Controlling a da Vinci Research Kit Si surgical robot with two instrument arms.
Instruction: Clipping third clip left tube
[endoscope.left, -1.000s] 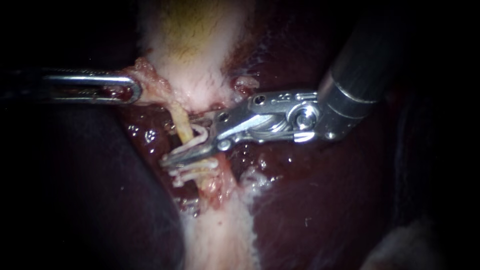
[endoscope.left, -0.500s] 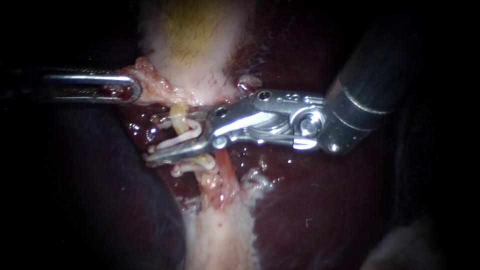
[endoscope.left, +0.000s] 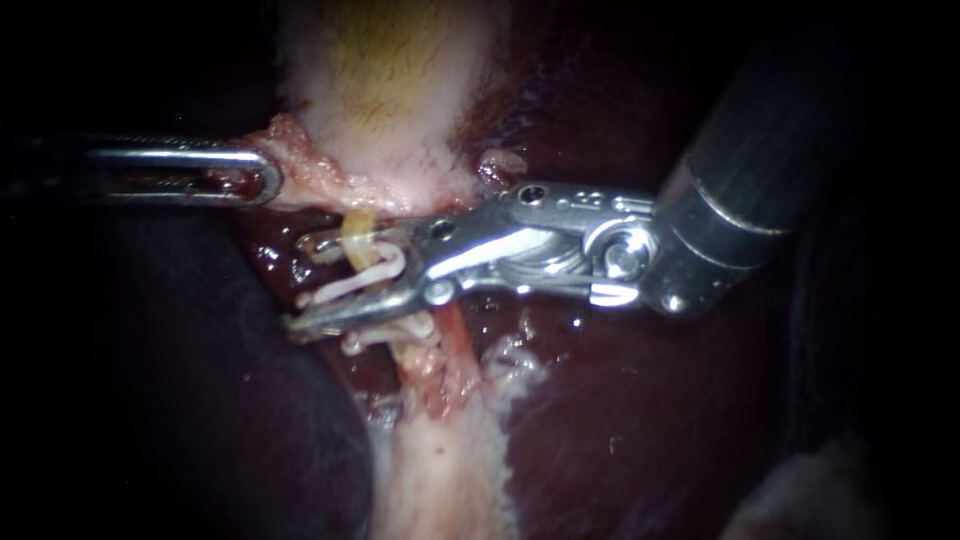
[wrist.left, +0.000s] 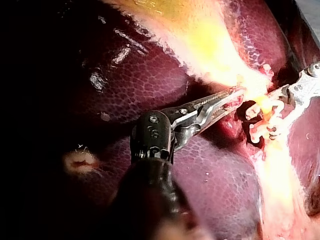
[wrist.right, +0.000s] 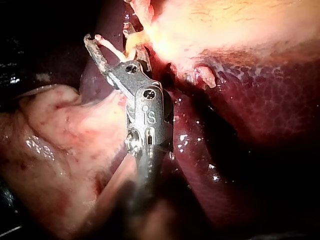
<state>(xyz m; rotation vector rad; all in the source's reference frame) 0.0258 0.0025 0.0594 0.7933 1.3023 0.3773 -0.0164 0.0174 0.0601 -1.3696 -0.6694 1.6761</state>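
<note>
Jaws of my right instrument stand wide and carry an open clip, white, with a leg toward each jaw. They straddle the left tube, the yellowish one, which passes between them near the centre of the endoscope view. The clip is not squeezed. By my reading the placing is about done; what is left is the closing, then letting go and backing out.

Just toward 6 o'clock of the lower jaw, seated clips cross the same tube. The jaw covers part of them, so I cannot count them. Just beside those, toward 3 o'clock, runs a reddish tube. The hinge end of the jaws lies over it, and it should stay outside the bite.

At 9 o'clock my left instrument has its jaws closed on a pink tissue flap at the lower edge of the gallbladder, apparently keeping the tube taut. Dark liver fills the view from 3 to 6 o'clock. The bare stretch of tube between the seated clips and the gallbladder looks short, which leaves little room for error.
</note>
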